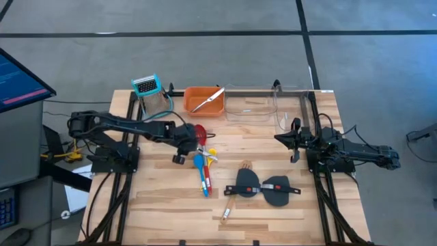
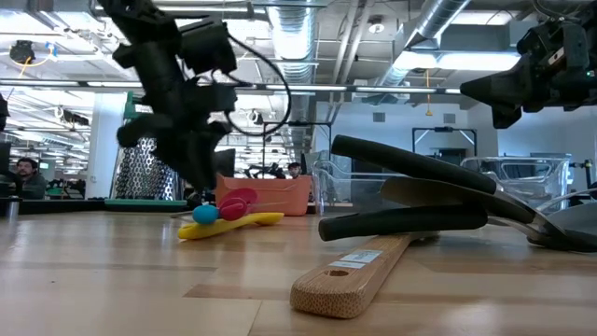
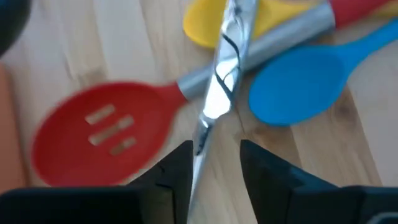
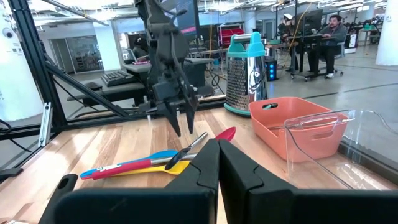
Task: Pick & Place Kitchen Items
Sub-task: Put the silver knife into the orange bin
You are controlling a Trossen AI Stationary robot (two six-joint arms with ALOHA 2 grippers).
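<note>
My left gripper (image 3: 214,152) stands open, slanting down over a heap of spoons left of the table's middle (image 1: 190,140). In the heap are a red slotted spoon (image 3: 99,130) with a grey handle (image 3: 273,43), a blue spoon (image 3: 298,84) and a yellow spoon (image 3: 208,22). A shiny metal strip (image 3: 224,68) lies across the grey handle and runs in between the fingers. A silver knife lies in the orange tray (image 1: 191,102). Two black spatulas (image 1: 263,189) and a wooden spatula (image 1: 233,198) lie near the table's middle. My right gripper (image 4: 217,152) waits shut at the right (image 1: 281,139). My left gripper has the shiny metal strip's near end (image 3: 200,140) between its open fingers, close beside one finger (image 3: 177,171). I cannot tell whether that finger touches it. The fingers come from above, slanting down, and lie along the strip, which rests on the spoons.
A metal grater with a teal top (image 1: 147,87) stands at the far left beside the orange tray. A clear plastic bin (image 1: 249,106) stands at the far edge, right of the tray. People sit at desks in the room beyond (image 4: 333,28).
</note>
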